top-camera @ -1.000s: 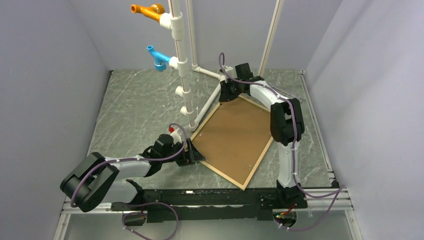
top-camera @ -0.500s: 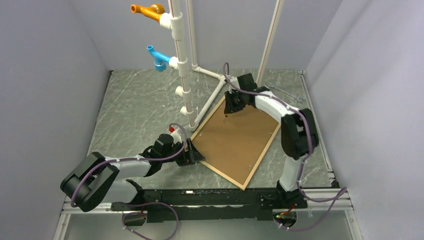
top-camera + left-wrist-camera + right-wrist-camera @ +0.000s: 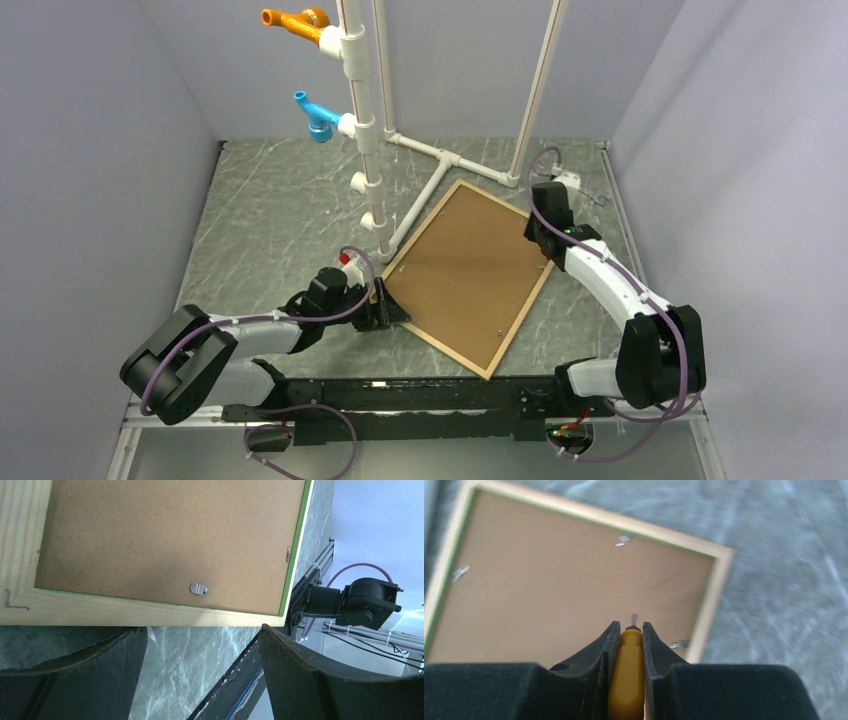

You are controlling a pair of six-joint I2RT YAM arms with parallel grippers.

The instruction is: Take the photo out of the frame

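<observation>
Left arm (image 3: 255,335) and right arm (image 3: 600,275) alike: white link shells, bulky black joint housings. Mauve cable (image 3: 361,565) looped along each. Small red spot (image 3: 345,258) by the left wrist. Left gripper fingers (image 3: 320,680) broad, matte black, curved inner edges; right gripper fingers (image 3: 589,665) same black

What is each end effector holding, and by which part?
The right end effector grips a yellow-handled screwdriver by its handle; the left end effector is open and empty.
</observation>
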